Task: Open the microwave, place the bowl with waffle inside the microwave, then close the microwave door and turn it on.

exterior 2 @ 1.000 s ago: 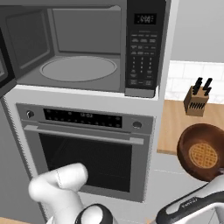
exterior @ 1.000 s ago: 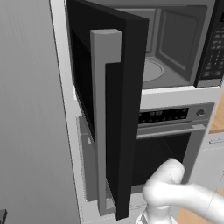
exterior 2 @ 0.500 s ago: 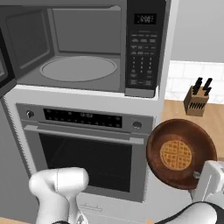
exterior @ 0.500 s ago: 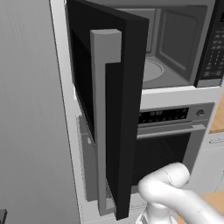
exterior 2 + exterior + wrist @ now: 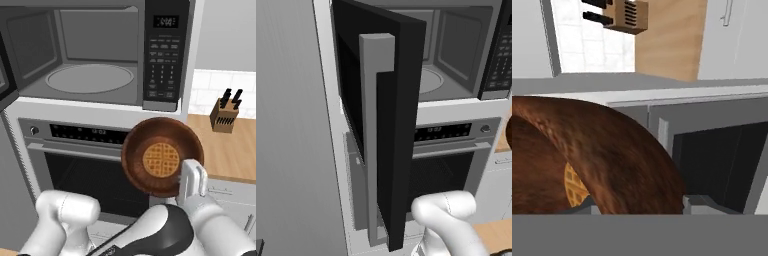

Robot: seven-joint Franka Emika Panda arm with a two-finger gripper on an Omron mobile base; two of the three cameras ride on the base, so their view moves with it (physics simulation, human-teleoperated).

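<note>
One claw (image 5: 186,176) pinches the rim of the bowl with waffle (image 5: 161,156), carried in the air before the steel oven (image 5: 95,165), below the open microwave (image 5: 90,55). I judge the bowl stiff and light, but the loose waffle may slide, so keep it level. The left base view shows the microwave door (image 5: 381,125) swung wide; the right base view shows the knife block (image 5: 226,114) on the tabletop (image 5: 230,150).

There was one microwave (image 5: 100,55) with one microwave door (image 5: 381,125), one steel oven (image 5: 75,165), one bowl with waffle (image 5: 161,156), and one knife block (image 5: 226,114) on the worktop (image 5: 230,150).
</note>
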